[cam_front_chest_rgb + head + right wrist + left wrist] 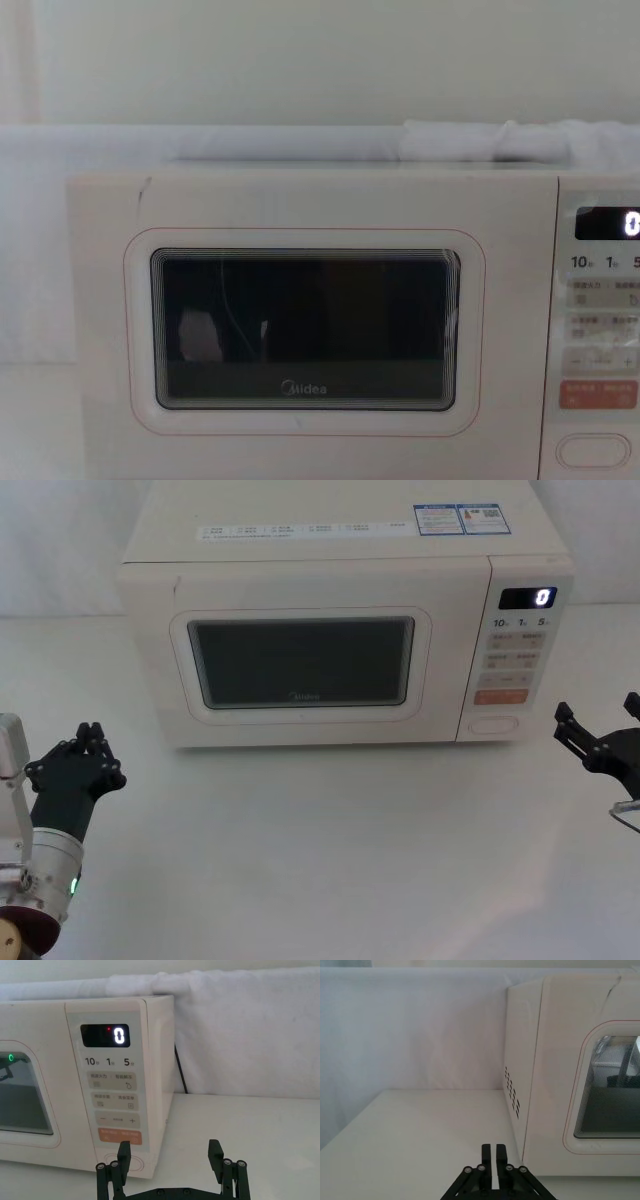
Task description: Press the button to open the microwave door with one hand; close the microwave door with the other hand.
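The microwave door (300, 665) is closed, a cream panel with a dark window and a thin pink outline, also seen from the chest (300, 330). The button (495, 723) is a wide cream pill at the bottom of the control panel (594, 450). My right gripper (598, 712) hangs open to the right of the panel, apart from it. In the right wrist view, one of its fingers (124, 1152) partly covers the button (136, 1162). My left gripper (88, 742) is shut on nothing, low at the front left, short of the microwave's left corner (493, 1152).
The microwave stands on a white table (330, 850) with a white cloth behind it. An orange-red key (501, 696) sits just above the button, under a display reading 0 (541, 597). A black cord (181, 1072) runs down behind the microwave's right side.
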